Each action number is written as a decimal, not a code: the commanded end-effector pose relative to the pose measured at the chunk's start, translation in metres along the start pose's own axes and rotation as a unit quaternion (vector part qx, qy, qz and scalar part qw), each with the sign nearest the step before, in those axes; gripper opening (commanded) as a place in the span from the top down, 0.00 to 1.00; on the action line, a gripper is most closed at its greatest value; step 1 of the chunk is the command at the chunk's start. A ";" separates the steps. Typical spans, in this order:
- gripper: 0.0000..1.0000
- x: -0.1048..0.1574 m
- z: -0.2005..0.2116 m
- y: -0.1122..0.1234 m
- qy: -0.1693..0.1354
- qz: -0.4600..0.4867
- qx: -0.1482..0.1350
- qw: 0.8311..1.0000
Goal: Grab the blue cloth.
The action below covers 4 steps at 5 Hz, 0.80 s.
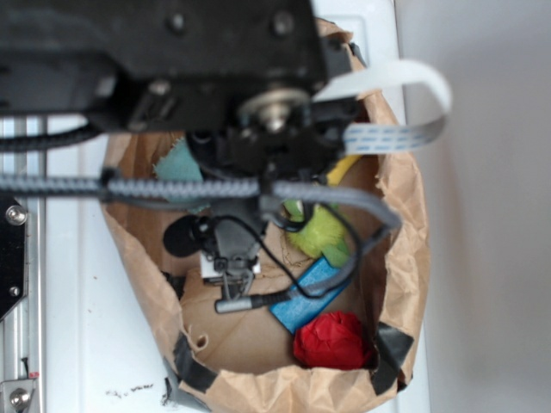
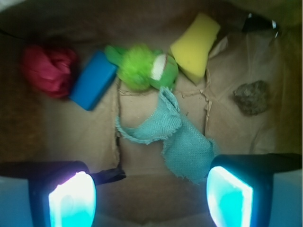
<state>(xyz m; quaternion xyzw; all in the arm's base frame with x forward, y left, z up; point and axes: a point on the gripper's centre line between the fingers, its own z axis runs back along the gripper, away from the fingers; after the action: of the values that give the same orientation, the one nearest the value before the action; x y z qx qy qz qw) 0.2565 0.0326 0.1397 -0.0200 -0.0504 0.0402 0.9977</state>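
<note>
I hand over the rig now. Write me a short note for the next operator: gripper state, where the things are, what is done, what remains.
Gripper: open, empty, above the floor of the paper bag.
Blue cloth: crumpled on the bag floor, mostly between the two fingers, nearer the one on the right of the wrist view. Just beyond it lie the green plush toy, the yellow sponge and the dark blue block.
Done: gripper roughly lined up with the cloth.
Left: lower, close on the cloth, lift.
</note>
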 end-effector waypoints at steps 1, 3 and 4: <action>0.00 0.005 0.011 0.001 -0.022 -0.006 0.008 1.000; 0.00 0.005 0.011 0.001 -0.022 -0.006 0.008 1.000; 0.00 -0.009 -0.005 -0.001 -0.019 -0.043 0.032 0.998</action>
<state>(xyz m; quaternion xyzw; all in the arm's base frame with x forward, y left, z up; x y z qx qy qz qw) 0.2448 0.0297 0.1163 0.0061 -0.0356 0.0052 0.9993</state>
